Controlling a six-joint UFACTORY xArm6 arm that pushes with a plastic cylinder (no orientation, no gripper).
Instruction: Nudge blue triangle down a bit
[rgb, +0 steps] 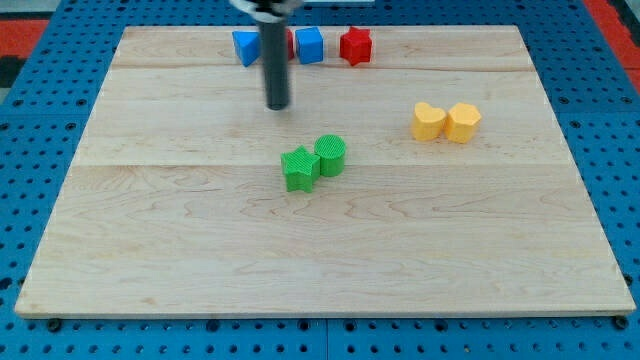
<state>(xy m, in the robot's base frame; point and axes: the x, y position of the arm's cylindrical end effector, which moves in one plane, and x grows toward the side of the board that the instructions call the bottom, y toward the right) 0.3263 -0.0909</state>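
Note:
The blue triangle (245, 46) sits near the board's top edge, left of centre. My rod comes down from the view's top, and my tip (278, 105) rests on the board just below and to the right of the blue triangle, not touching it. A red block (289, 42) is mostly hidden behind the rod. A blue cube (309, 45) stands to its right, and a red star-like block (355, 45) stands further right.
A green star block (300, 168) and a green cylinder (331, 154) touch near the board's centre. Two yellow blocks, a heart (429, 121) and another (462, 122), sit together at the right. The wooden board (150, 250) lies on a blue pegboard.

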